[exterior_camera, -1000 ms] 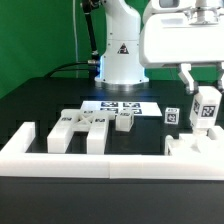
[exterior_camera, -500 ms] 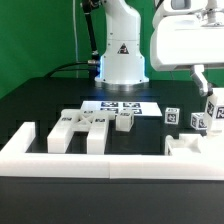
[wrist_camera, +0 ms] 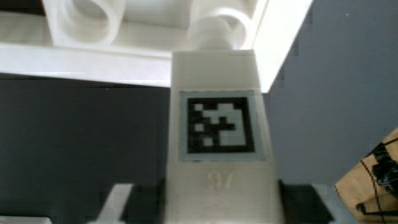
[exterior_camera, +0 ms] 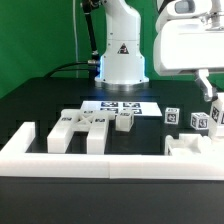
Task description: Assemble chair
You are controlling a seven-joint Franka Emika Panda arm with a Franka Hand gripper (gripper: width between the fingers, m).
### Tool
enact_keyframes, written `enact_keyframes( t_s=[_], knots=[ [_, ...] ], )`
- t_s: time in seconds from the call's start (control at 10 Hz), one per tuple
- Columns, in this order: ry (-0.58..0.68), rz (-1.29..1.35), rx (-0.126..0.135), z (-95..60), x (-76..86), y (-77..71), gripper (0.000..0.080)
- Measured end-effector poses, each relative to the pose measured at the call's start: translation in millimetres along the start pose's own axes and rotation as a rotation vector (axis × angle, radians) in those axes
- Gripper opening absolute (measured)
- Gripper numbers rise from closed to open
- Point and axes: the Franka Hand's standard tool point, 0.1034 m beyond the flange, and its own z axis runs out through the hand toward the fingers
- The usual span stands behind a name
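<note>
Clamping a white tagged bar of the chair between its jaws, the pincer hangs at three o'clock in the exterior view. The bar runs straight out from the jaws, its tag facing the wrist camera. The other chair parts lie on the black table, some close below the pincer and others farther off toward nine o'clock.

exterior cam sits low off the edge of the table lined by the white wall, facing the robot base, medium distance, wrist cam super close on the chair piece, both catch that chair piece, at the exterior view's right
</note>
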Motion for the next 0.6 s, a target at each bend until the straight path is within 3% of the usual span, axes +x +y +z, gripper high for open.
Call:
enact_keyframes(
  t_s=[0.6],
  knots=[
    [-0.015,-0.011,0.006,9.4,-8.7,-8.6,0.0290]
  ],
)
